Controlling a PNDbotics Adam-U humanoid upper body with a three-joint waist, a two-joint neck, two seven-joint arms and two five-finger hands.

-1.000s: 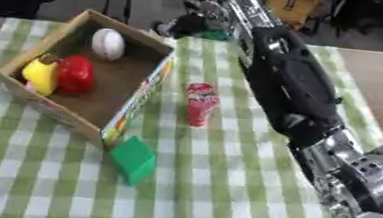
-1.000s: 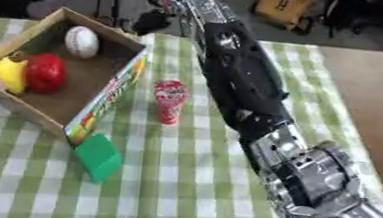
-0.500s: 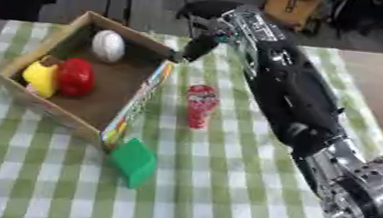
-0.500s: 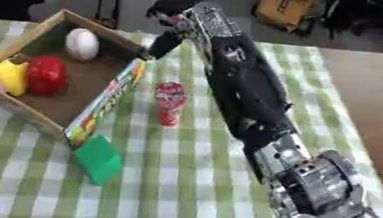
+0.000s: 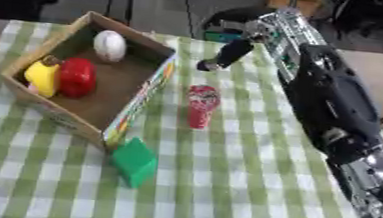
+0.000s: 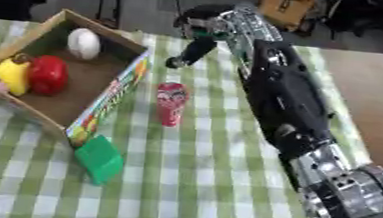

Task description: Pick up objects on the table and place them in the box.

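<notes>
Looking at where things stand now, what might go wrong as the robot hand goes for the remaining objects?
The red can stands upright just below the right robot hand; a glancing touch could tip it and send it rolling. The green block lies against the box corner, leaving little room for fingers, so a grasp there may shove the box.

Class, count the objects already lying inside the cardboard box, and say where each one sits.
3. A white baseball lies at the box's far end; a red pepper sits mid-box; a yellow fruit is beside it against the left wall. Nothing seems hidden.
</notes>
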